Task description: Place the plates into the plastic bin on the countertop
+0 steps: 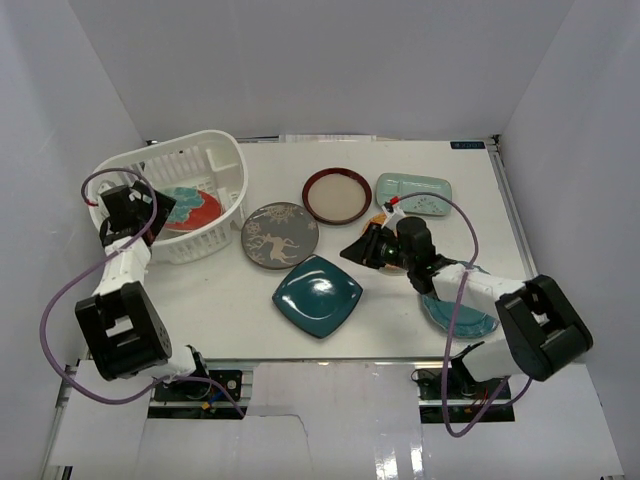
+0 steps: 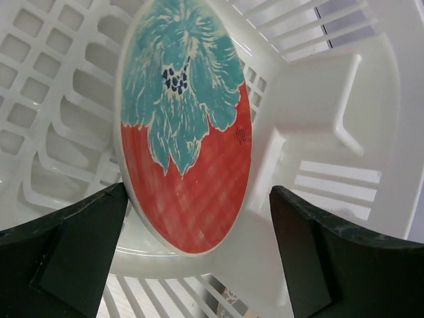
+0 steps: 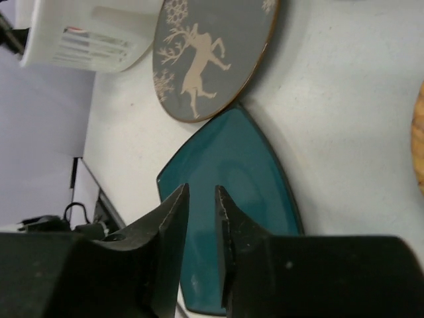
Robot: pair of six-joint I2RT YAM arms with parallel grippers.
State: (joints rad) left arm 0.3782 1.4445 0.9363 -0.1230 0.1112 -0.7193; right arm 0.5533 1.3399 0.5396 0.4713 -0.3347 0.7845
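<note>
The white plastic bin [image 1: 215, 150] stands at the back left. The red floral plate [image 1: 197, 209] lies inside it, leaning on the slotted wall [image 2: 53, 99] in the left wrist view [image 2: 189, 132]. My left gripper [image 1: 152, 206] is over the bin, open and empty, its jaws wide apart either side of the plate's lower edge [image 2: 199, 192]. My right gripper [image 1: 362, 248] hovers near the dark-teal square plate [image 1: 318, 295], its jaws almost together [image 3: 201, 189] and holding nothing. The grey deer-motif plate [image 1: 280, 236] lies beside the bin.
The maroon-rimmed plate [image 1: 337, 195] and the pale-green tray [image 1: 413, 192] lie at the back. The orange woven plate [image 1: 377, 217] is mostly hidden under my right wrist. The teal scalloped plate [image 1: 462, 318] lies under my right arm. White walls enclose the countertop [image 1: 215, 300].
</note>
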